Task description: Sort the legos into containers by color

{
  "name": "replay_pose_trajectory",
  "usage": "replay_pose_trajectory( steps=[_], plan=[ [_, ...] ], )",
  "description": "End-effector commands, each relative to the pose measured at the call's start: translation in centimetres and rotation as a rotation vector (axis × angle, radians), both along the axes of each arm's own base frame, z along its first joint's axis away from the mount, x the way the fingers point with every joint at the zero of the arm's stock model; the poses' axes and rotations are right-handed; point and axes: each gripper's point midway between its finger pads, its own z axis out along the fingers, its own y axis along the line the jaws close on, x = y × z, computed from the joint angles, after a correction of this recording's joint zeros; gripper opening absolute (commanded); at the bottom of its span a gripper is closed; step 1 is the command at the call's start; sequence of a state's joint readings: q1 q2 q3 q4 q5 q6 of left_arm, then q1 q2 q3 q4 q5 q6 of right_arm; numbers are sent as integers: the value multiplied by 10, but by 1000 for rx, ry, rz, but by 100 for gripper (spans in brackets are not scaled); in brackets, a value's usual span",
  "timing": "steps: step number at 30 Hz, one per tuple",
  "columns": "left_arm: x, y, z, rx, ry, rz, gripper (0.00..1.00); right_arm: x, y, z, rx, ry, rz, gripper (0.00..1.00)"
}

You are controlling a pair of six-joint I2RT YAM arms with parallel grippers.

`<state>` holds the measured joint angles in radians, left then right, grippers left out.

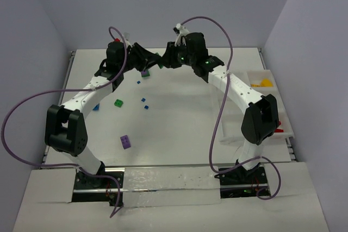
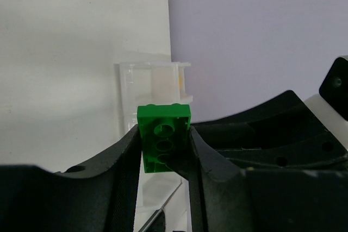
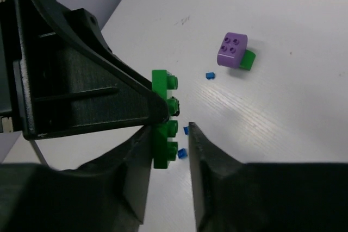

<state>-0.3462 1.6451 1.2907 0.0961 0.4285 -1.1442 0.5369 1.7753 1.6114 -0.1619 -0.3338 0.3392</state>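
My left gripper [image 1: 154, 60] is shut on a flat green lego [image 1: 161, 61] and holds it in the air over the far middle of the table. In the left wrist view the green lego [image 2: 163, 134] sits pinched between the left gripper's [image 2: 163, 140] fingertips, its underside showing. My right gripper [image 1: 167, 61] is open around the same lego [image 3: 161, 118]. In the right wrist view the right gripper [image 3: 169, 129] has one finger against the lego's back and a gap between the studs and the other finger [image 3: 198, 145]. The white compartment tray [image 1: 255, 72] stands at the right edge.
Loose legos lie on the table: a purple one [image 1: 126, 142], a green one [image 1: 118, 102], a blue one [image 1: 95, 107], tiny blue ones [image 1: 144, 103], and a purple one on a green one [image 3: 232, 50] under the grippers. The tray holds yellow pieces [image 1: 265, 83] and red ones [image 1: 280, 129].
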Motion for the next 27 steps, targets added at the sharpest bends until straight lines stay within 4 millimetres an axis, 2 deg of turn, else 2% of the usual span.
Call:
replay_pose_trajectory(
  steps=[1, 2, 3, 5, 7, 8, 9, 10, 12, 13, 15, 17, 19, 20, 22, 24, 27],
  plan=[
    [-4, -7, 27, -46, -80, -44, 3, 12, 10, 22, 15, -95, 19, 29],
    [-5, -8, 27, -47, -81, -50, 4, 12, 10, 21, 10, -100, 27, 25],
    [-5, -9, 28, -50, -83, -52, 6, 12, 9, 20, 5, -100, 29, 17],
    [-3, -10, 28, -48, -87, -56, 8, 12, 9, 17, -6, -100, 37, 12],
    [-2, -11, 31, -51, -99, -61, 10, 9, 9, 16, -8, -102, 53, 1],
    [-2, -11, 30, -49, -100, -60, 11, 9, 8, 17, -11, -104, 54, 0],
    [0, -10, 31, -45, -104, -61, 34, 8, 5, 18, -15, -108, 52, 0],
    [2, -8, 30, -33, -105, -54, 52, 8, 1, 19, -21, -113, 48, 0],
    [8, 0, 30, 7, -115, -24, 94, 8, -9, 21, -34, -120, 31, 0],
    [14, 6, 30, 33, -127, 7, 99, 11, -21, 24, -43, -130, 6, 0],
    [27, 27, 29, 134, -182, 50, 99, 14, -54, 17, -82, -123, -55, 0],
    [41, 48, 27, 329, -279, 55, 99, 18, -94, 5, -137, -108, -128, 0],
    [53, 70, 23, 584, -320, 100, 99, 21, -153, -11, -208, -78, -236, 0],
    [54, 75, 20, 642, -306, 121, 99, 22, -174, -17, -233, -63, -274, 0],
    [57, 87, 6, 707, -245, 145, 99, 20, -230, -32, -303, -24, -366, 0],
    [59, 97, -8, 729, -204, 158, 99, 16, -273, -48, -390, 11, -420, 0],
    [63, 104, -22, 752, -177, 181, 99, 11, -309, -69, -478, 63, -468, 0]
  ],
)
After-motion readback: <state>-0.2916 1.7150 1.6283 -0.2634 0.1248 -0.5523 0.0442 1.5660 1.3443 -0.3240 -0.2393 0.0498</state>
